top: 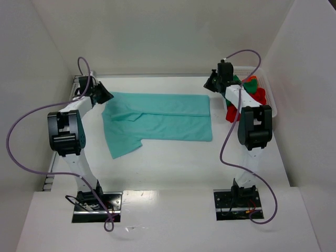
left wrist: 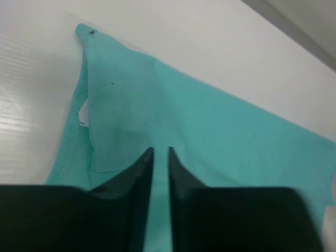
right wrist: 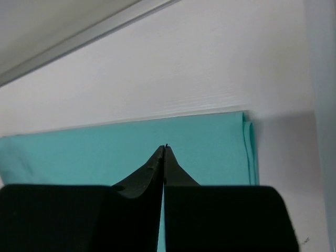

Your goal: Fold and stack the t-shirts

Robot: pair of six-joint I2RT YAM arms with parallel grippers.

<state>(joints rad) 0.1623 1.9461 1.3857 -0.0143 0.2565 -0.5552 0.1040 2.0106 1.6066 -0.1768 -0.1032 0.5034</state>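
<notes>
Right jaws are pressed together on nothing visible at the far right corner of the shirt spread on the desk, left jaws a slit apart above its far left end, so you'll want both wider, pinching matching corners evenly.

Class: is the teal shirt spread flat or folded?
Partly folded. The teal shirt has its far part doubled over, layered edges at one end; a sleeve sticks out.

One teal t-shirt, one white basket, one heap of coloured shirts, number unclear, two end effectors
</notes>
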